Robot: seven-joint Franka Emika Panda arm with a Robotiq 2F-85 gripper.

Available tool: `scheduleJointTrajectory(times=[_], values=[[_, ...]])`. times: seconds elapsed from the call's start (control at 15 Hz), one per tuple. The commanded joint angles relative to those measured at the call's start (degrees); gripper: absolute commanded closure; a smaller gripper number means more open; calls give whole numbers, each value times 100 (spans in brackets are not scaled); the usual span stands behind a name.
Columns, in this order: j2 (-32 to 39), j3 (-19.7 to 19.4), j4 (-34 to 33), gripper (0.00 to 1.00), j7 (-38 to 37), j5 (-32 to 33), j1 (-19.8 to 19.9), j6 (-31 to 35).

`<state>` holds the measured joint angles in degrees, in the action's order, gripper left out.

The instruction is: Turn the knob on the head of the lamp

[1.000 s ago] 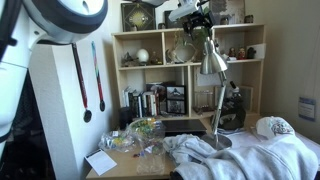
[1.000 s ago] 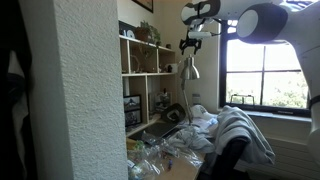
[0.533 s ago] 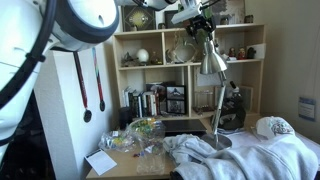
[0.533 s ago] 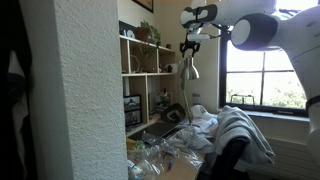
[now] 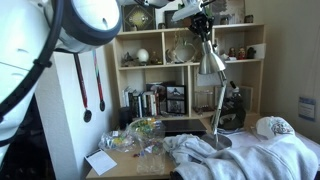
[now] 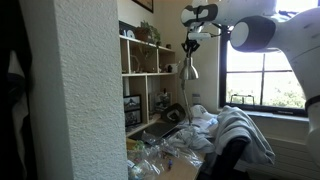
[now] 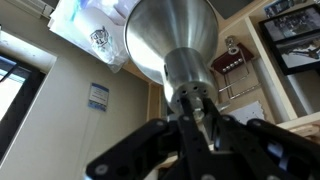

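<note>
The lamp [image 5: 213, 100] stands on the cluttered desk in front of the shelves, its silver cone head [image 5: 211, 63] pointing down. In the wrist view the head [image 7: 168, 38] flares away from the camera and the small silver knob [image 7: 198, 111] caps its narrow end. My gripper [image 7: 198, 115] is shut on the knob, one black finger [image 7: 185, 122] on each side of it. In both exterior views the gripper [image 5: 203, 30] [image 6: 190, 42] sits at the top of the head [image 6: 188, 69]. There the knob itself is hidden by the fingers.
A wooden shelf unit [image 5: 150, 60] with books and ornaments stands right behind the lamp. White cloth [image 5: 250, 155] and clear plastic bags [image 5: 135, 135] cover the desk. A white wall column [image 6: 75, 90] and a window [image 6: 265, 80] flank the scene.
The gripper's fingers have closed from open onto the knob. The lamp stays where it was and the arm has moved a little.
</note>
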<state>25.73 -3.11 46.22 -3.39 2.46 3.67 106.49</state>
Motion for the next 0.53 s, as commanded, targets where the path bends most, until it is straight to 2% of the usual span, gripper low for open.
scheduleJointTrajectory(times=[0.0, 0.47], values=[[145, 31, -312, 91, 121, -88, 76, -189], [152, 32, -362, 92, 380, -12, 133, -239]])
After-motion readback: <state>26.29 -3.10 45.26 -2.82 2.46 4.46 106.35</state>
